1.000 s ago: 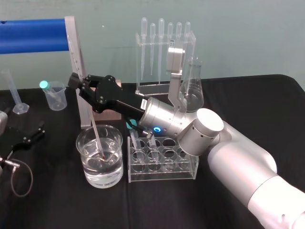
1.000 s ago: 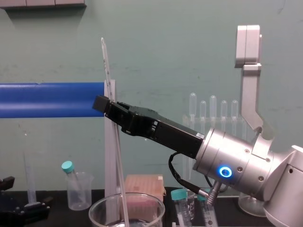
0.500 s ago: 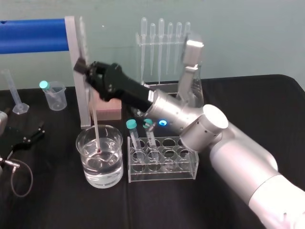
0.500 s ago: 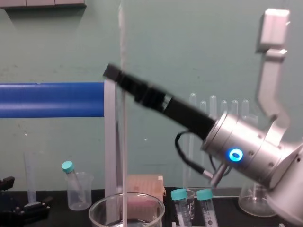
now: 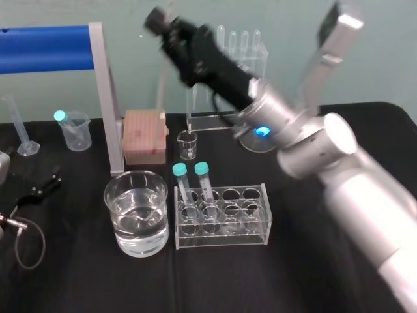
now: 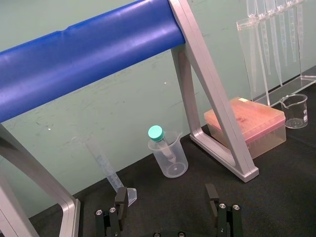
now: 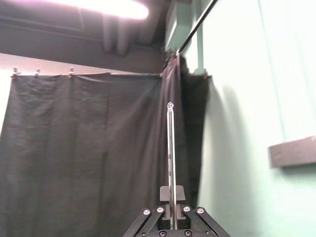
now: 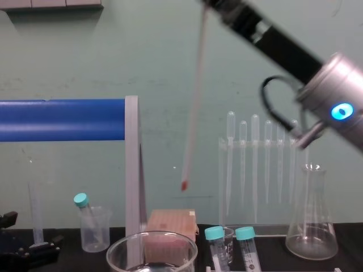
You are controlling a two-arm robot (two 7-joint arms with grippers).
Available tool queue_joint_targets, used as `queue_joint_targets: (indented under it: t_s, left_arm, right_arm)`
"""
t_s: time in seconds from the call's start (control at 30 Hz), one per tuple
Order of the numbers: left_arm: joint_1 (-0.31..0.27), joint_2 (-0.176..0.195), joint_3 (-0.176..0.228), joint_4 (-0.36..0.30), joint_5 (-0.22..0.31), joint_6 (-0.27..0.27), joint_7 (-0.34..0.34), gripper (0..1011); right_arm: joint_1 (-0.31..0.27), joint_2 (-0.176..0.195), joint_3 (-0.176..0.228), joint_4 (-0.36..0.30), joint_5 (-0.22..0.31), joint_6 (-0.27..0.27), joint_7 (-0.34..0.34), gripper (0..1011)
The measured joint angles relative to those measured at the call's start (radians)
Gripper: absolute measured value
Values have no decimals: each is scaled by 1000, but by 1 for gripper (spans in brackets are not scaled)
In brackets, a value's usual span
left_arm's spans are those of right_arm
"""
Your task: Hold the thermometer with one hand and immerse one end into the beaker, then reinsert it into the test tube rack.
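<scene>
since the right claw (image 5: pixel 164 23) is clamped on the upper part of the long, thin whitish glass thermometer (image 8: pixel 193 102) and holds it high over the black-clothed bench (image 5: pixel 260 280), the step in hand reads as the carry toward the clear acrylic test tube rack (image 5: pixel 221 238); the rod hangs slightly tilted, its red tip (image 8: pixel 184 185) above the pink box (image 8: pixel 170 224) that sits behind the wide clear glass beaker (image 5: pixel 138 242) of water; in the right wrist view the rod runs straight out from between the fingers, so the grip looks centred; to do this well, i would travel sideways at this height first, bringing the tip over one of the bare holes on the rack's right half, well apart from the capped tubes; the tilt should come out before any descent, because so long a rod, leaning, would likely catch the hole's edge and lever against the acrylic; thin glass is brittle and slippery, so the descent wants to be slow and plumb, and the claw should open only once the tip rests on the rack's floor; the forearm passes near the conical glass flask (image 8: pixel 309 226) and the pipette stand (image 8: pixel 255 170), the likeliest things to be knocked; the left claw (image 6: pixel 167 210) lies parked at the bench's left side, fingers spread wide, holding nothing.
</scene>
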Motion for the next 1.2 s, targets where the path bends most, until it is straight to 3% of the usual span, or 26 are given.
queue_joint_targets:
  t_s: [0.13,0.27,0.47,0.8,1.2]
  left_arm:
    - [0,0,0,0,0,0,0,1008]
    - [0,0,0,0,0,0,0,1008]
    - [0,0,0,0,0,0,0,1008]
    - [0,0,0,0,0,0,0,1008]
    - [0,0,0,0,0,0,0,1008]
  right_arm:
    - [-36,53,34,-78,-15,-20,-65,56]
    - [-114,135,90,-179,-54,-36,-173,56]
    - [-224,197,162,-240,-69,-49,-250,56]
    - [-311,218,208,-246,-69,-34,-283,56]
    - [-301,200,197,-169,-82,-14,-263,56]
